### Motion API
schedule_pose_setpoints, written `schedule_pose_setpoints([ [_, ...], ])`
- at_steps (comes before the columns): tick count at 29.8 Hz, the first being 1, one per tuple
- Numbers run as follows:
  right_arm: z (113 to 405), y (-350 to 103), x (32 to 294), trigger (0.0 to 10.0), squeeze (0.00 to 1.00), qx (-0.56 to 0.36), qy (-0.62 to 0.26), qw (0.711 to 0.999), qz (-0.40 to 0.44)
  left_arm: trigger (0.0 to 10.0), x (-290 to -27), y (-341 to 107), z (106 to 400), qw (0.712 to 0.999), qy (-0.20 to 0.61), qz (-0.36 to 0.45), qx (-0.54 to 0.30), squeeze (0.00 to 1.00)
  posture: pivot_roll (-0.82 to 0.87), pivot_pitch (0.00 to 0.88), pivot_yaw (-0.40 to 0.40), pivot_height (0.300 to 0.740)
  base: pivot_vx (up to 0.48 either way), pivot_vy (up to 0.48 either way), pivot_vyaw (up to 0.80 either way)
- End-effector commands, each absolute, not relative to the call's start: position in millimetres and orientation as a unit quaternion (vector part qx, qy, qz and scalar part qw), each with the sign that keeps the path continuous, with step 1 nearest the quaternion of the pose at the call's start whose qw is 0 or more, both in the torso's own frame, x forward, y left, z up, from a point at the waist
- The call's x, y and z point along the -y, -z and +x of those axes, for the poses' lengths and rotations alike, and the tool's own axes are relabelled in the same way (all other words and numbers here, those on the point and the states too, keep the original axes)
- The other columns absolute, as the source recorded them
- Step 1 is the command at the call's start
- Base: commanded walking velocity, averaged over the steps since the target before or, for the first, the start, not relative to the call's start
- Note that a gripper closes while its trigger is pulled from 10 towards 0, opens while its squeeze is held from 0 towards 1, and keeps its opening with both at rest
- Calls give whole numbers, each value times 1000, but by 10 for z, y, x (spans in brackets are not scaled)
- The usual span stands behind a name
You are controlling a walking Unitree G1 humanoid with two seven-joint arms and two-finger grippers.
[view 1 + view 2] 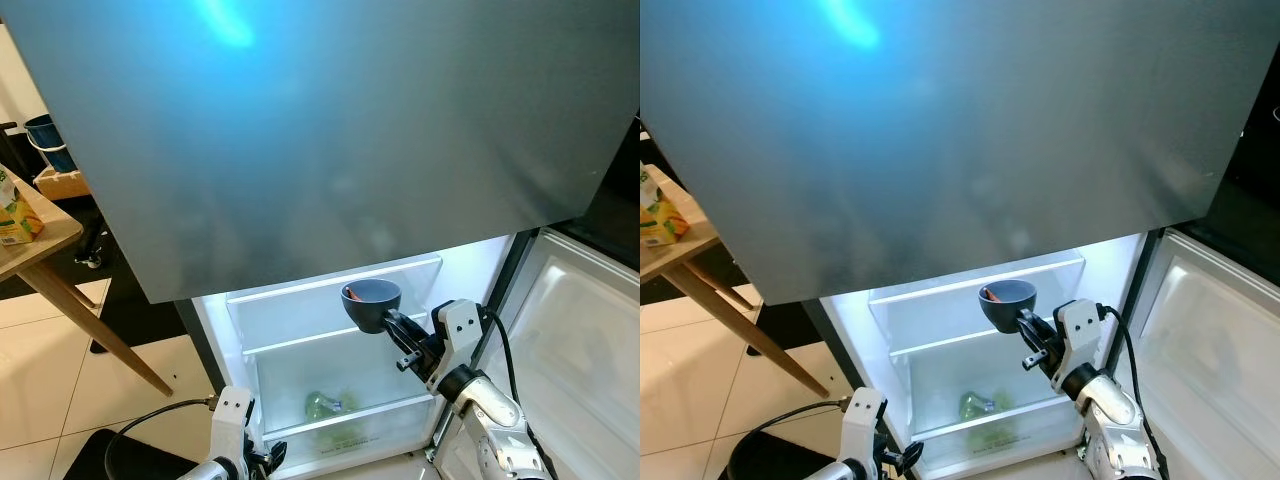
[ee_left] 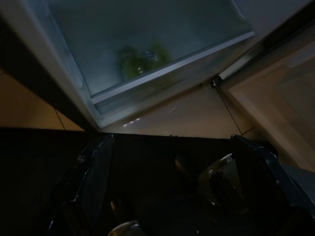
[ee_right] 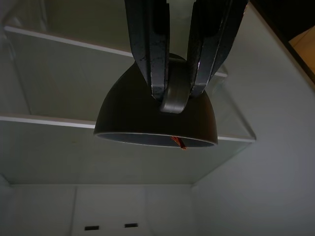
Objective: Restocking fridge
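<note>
Inside open fridge [image 1: 470,260], right gripper [image 1: 392,322] clamps dark bowl [image 1: 371,303], arm outstretched.

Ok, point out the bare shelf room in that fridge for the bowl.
The right gripper holds the dark bowl before the upper glass shelf, which looks bare up to the back wall. The lower compartment is bare to the left; greens crowd its middle.

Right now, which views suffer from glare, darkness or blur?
Eye views: blue glare on the grey fridge door, with the lit interior behind the bowl nearly washed out. Left wrist view: very dark, left hand barely visible, greens hazy behind the drawer front. Right wrist view: dim but sharp, right hand gripping the bowl's foot.
</note>
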State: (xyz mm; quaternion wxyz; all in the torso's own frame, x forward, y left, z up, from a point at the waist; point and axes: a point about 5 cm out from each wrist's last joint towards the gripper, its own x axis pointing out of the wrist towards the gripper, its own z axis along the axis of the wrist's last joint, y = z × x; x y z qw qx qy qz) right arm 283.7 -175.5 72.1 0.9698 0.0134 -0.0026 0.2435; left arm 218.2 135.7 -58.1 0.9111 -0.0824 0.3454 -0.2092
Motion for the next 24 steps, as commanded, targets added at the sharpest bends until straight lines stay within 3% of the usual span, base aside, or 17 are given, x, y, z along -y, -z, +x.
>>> schedule_pose_setpoints([
  [1, 2834, -736, 1718, 10000, 0, 7, -252, 967, 14, 10000, -1389, 580, 2183, 911, 209, -76, -346, 0, -163, 32, 69, 740, 0, 0, 0],
  [4, 2840, -745, 1719, 10000, 0, 9, -253, 967, 14, 10000, -1370, 563, 2201, 910, 219, -85, -341, 0, -163, 30, 69, 740, 0, 0, 0],
  [9, 2849, -762, 1730, 10000, 0, 11, -252, 967, 13, 10000, -1334, 512, 2272, 914, 221, -94, -326, 0, -161, 29, 69, 740, 0, -432, 0],
  [24, 2899, -870, 1733, 10000, 0, 34, -247, 968, 22, 10000, -1202, 245, 2567, 930, 266, -76, -244, 0, -153, 34, 71, 740, 0, 0, 0],
])
